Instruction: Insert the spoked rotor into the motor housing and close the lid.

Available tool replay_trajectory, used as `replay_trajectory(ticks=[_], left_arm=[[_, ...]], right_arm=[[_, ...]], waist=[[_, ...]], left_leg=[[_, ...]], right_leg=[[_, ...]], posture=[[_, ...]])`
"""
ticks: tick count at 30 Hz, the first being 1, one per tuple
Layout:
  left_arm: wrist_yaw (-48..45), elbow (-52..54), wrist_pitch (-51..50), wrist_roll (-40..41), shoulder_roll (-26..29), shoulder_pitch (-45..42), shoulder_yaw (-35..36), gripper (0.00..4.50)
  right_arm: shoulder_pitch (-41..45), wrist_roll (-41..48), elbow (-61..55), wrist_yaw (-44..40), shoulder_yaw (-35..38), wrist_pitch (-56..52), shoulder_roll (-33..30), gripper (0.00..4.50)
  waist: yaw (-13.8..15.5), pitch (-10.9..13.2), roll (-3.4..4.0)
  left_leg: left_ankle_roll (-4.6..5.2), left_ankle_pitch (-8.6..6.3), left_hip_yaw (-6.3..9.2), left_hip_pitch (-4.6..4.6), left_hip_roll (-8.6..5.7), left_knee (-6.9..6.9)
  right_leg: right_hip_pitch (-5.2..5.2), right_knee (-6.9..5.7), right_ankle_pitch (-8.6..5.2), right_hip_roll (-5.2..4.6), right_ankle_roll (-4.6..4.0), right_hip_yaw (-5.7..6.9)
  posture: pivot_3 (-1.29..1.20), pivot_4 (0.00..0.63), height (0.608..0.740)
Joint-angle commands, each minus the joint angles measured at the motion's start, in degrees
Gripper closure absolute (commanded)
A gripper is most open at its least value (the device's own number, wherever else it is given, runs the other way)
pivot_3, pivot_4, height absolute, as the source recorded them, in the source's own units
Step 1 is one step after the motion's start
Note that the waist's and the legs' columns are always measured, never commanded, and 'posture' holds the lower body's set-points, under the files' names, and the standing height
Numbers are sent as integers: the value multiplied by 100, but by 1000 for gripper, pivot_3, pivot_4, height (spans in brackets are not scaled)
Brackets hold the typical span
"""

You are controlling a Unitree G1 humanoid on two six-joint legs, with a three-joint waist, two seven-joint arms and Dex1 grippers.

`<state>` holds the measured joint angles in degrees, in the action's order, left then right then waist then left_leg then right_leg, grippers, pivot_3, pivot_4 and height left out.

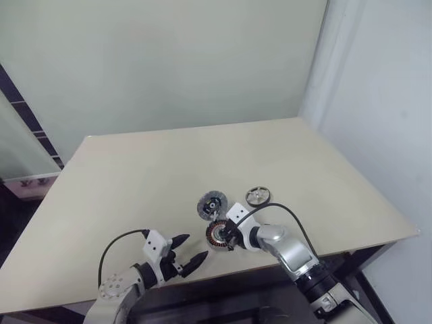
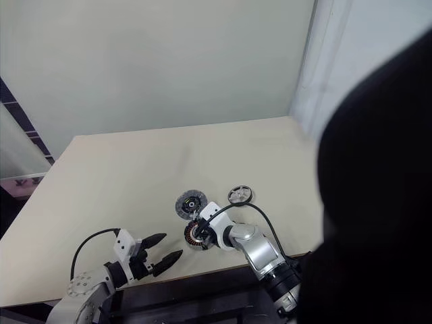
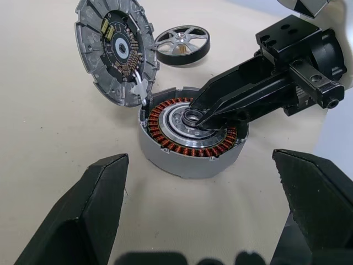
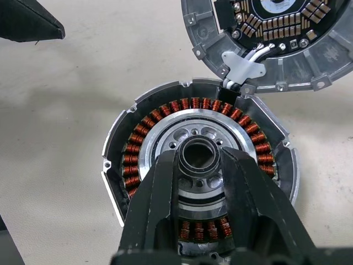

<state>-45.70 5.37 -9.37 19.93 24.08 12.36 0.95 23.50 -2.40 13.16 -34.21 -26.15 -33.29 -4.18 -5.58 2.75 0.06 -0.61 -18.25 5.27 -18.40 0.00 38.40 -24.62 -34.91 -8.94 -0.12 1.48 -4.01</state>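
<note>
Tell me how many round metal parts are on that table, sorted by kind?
Motor housing with copper windings: 1
Lid, tilted up beside the housing: 1
Spoked rotor, lying apart: 1
Small dark ring at the housing's centre, between the right gripper jaws: 1
Total: 4

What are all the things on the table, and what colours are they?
Table: one, pale beige, under everything.
Motor housing: one, silver rim with copper-brown coils, near the table's front edge.
Small dark ring: one, at the housing's centre, between the right tool's fingers.
Lid: one, grey with a dark middle, tilted open, joined to the housing's far side by wires.
Spoked rotor: one, silver with a dark rim, lying flat beyond the housing, apart from it.
Left tool: one, black fingers, open, left of the housing, holding nothing.
Right tool: one, black fingers, closed on the small ring.
</note>
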Motion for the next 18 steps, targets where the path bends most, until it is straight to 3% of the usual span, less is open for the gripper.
replay_trajectory(ticks=[1, 15, 18], left_arm=[[-14, 105, 104, -21, 54, -105, 23, 0], [-2, 123, 100, -18, 41, -103, 15, 0], [-4, 118, 101, -24, 44, -106, 12, 0]], right_arm=[[59, -28, -82, 7, -37, 60, 32, 3685], [36, -70, -13, 31, -70, 105, 7, 3685], [23, -66, -31, 17, -68, 68, 9, 2666]], waist=[[0, 0, 0], [-1, 0, 0], [0, 0, 0]], left_leg=[[0, 0, 0, 0, 0, 0], [0, 0, 0, 0, 1, -1], [0, 0, 0, 0, 1, -1]], right_leg=[[0, 0, 0, 0, 0, 0], [0, 0, 0, 0, 0, 0], [0, 0, 0, 0, 0, 0]], posture=[[0, 0, 740], [0, 0, 740], [0, 0, 740]])
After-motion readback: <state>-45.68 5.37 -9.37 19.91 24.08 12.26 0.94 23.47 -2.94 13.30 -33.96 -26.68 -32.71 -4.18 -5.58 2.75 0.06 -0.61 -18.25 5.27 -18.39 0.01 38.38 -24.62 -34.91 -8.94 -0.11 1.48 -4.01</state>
